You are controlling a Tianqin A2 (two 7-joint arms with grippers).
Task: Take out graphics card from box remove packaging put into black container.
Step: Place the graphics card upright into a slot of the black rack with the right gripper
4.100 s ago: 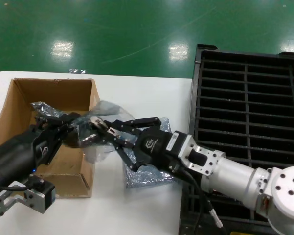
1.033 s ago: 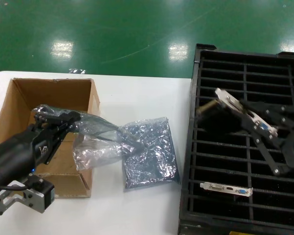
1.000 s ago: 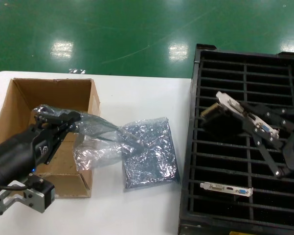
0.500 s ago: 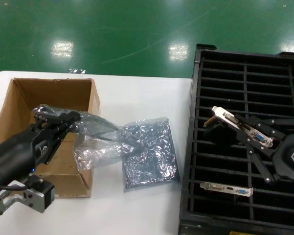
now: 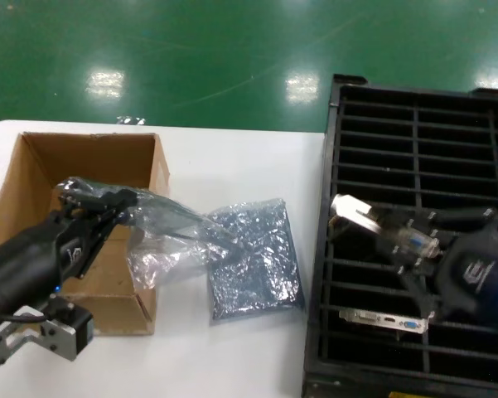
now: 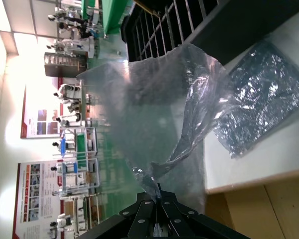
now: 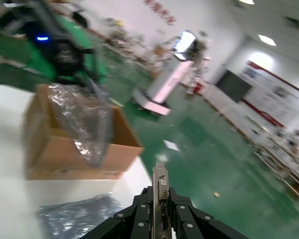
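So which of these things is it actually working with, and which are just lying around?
In use:
- graphics card, gripped by the right gripper
- black container, below that card
- clear bag, pinched by the left gripper
- box

Lying about:
- empty grey bag flat on the table
- second card, already in a container slot

Most slots of the large black ribbed plastic container [image 5: 414,124] lie open toward 12 o'clock; a silver bracket of a seated card [image 5: 383,318] blocks one slot toward 6 o'clock. On the white counter [image 5: 232,162], a flat grey-blue antistatic bag [image 5: 257,265] and the clear crinkly bag [image 5: 170,236] hanging from the left end effector [image 5: 108,201] fill the gap beside the brown cardboard box [image 5: 33,166].
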